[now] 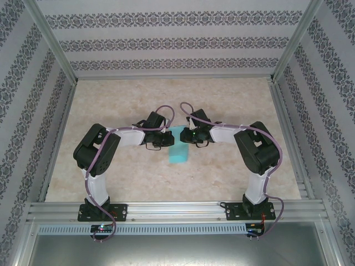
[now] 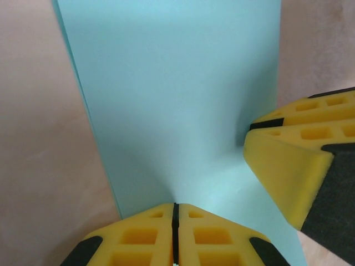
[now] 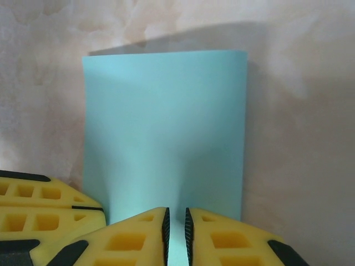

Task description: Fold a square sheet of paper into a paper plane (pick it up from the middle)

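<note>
1. At the middle of the bench (image 1: 111,105), the sheet (image 1: 178,152) seems to be gripped near one short end by the left pincer only; the free end seems to rest on the bench.
2. The left pincer (image 2: 175,235) is pressed together on the sheet's edge, with no gap seen. The right pincer (image 3: 175,235) is part open with teal paper seen in the gap, so it is judged not to be pinching the sheet.
3. A narrow rectangle is seen, not a square, and a doubled edge shows in the left wrist view. The centre half-fold is therefore judged to be the step in hand.
4. Next, the crease would need pressing flat; then the sheet would be opened and two corners brought to that line.
5. In the top view the long axis runs near to far, and the free short edge is pointed at the arm bases.
</note>
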Motion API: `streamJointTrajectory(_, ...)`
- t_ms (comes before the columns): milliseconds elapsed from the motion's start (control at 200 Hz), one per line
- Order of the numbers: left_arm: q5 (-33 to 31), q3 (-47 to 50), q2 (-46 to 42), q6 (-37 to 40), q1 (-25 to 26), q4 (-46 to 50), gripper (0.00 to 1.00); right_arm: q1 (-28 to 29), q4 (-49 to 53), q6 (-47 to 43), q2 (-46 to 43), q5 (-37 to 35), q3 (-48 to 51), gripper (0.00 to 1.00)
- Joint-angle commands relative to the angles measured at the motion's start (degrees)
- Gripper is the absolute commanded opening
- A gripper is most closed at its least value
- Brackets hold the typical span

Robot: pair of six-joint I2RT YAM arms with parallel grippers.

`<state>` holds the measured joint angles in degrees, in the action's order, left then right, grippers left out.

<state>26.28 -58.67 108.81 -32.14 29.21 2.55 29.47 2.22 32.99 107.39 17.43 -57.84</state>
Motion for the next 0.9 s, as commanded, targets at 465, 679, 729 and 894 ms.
streamJointTrajectory(465,-6.81,1.87,4.14,3.13,0.19,10.07,0.11,-2.7,-3.91,0.53,4.6,1.29,-4.23,0.19)
streamJointTrajectory(679,-7.27,1.79,4.33,3.75,0.23,10.74,0.11,-4.37,-3.57,-0.09,6.4,0.51,-5.67,0.19)
streamJointTrajectory(729,-7.38,1.82,4.38,3.81,0.23,10.82,0.11,-4.69,-3.85,-0.11,6.51,0.41,-5.79,0.19)
streamJointTrajectory(894,-7.5,2.28,4.46,4.19,0.2,10.78,0.11,-5.44,-4.94,-0.16,6.23,0.14,-6.42,0.19)
